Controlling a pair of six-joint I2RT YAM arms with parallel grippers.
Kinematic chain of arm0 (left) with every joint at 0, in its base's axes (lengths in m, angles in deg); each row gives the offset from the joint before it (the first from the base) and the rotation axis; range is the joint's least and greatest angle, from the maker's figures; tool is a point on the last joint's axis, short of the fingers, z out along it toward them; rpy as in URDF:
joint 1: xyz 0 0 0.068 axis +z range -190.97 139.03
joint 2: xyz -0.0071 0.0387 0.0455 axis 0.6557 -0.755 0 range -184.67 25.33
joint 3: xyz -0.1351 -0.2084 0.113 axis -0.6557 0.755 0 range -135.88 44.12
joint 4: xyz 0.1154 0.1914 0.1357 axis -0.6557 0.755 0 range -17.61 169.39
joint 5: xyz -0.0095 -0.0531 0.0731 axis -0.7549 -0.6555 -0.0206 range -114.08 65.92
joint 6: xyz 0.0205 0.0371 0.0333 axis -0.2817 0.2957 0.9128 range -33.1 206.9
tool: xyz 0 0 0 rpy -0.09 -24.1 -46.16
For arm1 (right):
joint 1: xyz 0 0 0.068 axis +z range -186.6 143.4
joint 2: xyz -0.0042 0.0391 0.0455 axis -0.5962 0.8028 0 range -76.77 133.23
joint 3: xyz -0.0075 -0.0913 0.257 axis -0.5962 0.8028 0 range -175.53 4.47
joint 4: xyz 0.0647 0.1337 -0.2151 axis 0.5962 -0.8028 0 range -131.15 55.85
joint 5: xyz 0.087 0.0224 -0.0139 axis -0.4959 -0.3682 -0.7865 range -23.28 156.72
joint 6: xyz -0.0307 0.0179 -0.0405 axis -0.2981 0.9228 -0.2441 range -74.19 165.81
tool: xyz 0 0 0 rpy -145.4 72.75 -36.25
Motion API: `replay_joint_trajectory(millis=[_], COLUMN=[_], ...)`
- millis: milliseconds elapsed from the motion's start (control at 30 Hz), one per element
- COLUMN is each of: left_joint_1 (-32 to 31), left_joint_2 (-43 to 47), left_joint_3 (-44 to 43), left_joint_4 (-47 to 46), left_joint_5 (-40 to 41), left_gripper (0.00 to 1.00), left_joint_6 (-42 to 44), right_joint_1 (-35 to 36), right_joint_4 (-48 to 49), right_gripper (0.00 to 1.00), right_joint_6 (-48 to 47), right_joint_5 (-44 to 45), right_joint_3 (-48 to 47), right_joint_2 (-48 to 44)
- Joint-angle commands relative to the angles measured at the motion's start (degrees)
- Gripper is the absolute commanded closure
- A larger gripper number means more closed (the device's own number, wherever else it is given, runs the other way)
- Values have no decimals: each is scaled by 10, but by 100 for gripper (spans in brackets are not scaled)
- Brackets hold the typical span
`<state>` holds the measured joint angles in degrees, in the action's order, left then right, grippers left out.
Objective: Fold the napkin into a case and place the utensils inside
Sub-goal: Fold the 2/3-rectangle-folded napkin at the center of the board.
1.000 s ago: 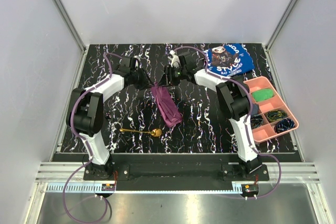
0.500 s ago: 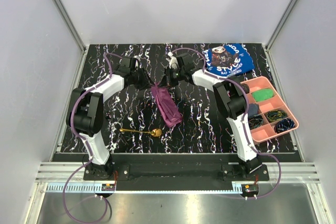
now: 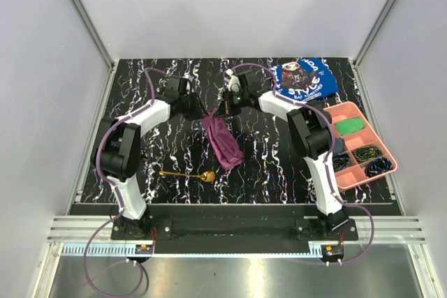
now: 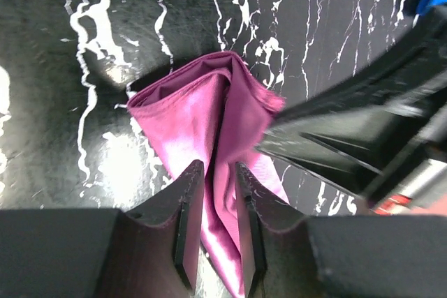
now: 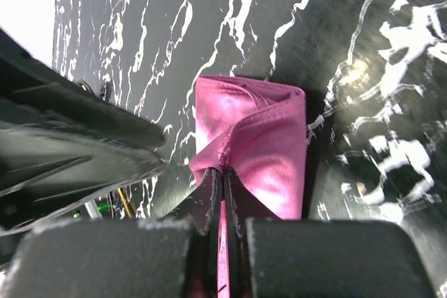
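1 shiny plum napkin lies folded narrow on marbled table.

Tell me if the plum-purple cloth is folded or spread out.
Folded. The plum-purple cloth lies as a narrow strip, with stacked layers showing at its end in both wrist views.

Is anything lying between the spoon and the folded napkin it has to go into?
Nothing visible. The spoon lies left of the napkin, by its near end, only bare table between them. The left gripper is part open at the far end and the right gripper pinches it, off that path.
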<state>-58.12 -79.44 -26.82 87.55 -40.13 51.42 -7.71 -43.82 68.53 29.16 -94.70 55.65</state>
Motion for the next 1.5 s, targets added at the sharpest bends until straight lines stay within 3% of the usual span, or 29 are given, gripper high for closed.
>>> replay_joint_trajectory(millis=[0, 233, 400, 500, 700, 933, 1033, 1167, 1267, 1300, 1467], left_joint_1=[-14, -47, -55, -72, -79, -90, -90, -89, -88, -87, -75], left_joint_2=[-24, -52, -63, -68, -90, -101, -108, -105, -98, -94, -72], left_joint_3=[-32, -76, -89, -93, -104, -124, -129, -133, -133, -132, -119], left_joint_4=[-14, 22, 44, 56, 67, 88, 96, 96, 95, 93, 74], left_joint_5=[37, 103, 128, 157, 176, 197, 204, 199, 196, 191, 164], left_gripper=[73, 72, 58, 56, 62, 56, 62, 80, 89, 100, 100], left_joint_6=[25, 66, 83, 94, 99, 103, 105, 103, 102, 101, 86], right_joint_1=[-12, -19, -21, -21, -22, -22, -22, -23, -22, -22, -19], right_joint_4=[-11, -3, -4, -3, 4, 7, 9, 8, 8, 8, 8], right_gripper=[100, 100, 100, 100, 100, 100, 100, 100, 100, 100, 100], right_joint_6=[-15, -11, -7, 0, 3, 8, 10, 15, 20, 20, 25], right_joint_5=[-15, -22, -27, -29, -29, -37, -37, -42, -45, -45, -49], right_joint_3=[14, 25, 21, 20, 26, 26, 26, 25, 26, 27, 30], right_joint_2=[-62, -64, -59, -53, -57, -52, -51, -46, -42, -41, -37])
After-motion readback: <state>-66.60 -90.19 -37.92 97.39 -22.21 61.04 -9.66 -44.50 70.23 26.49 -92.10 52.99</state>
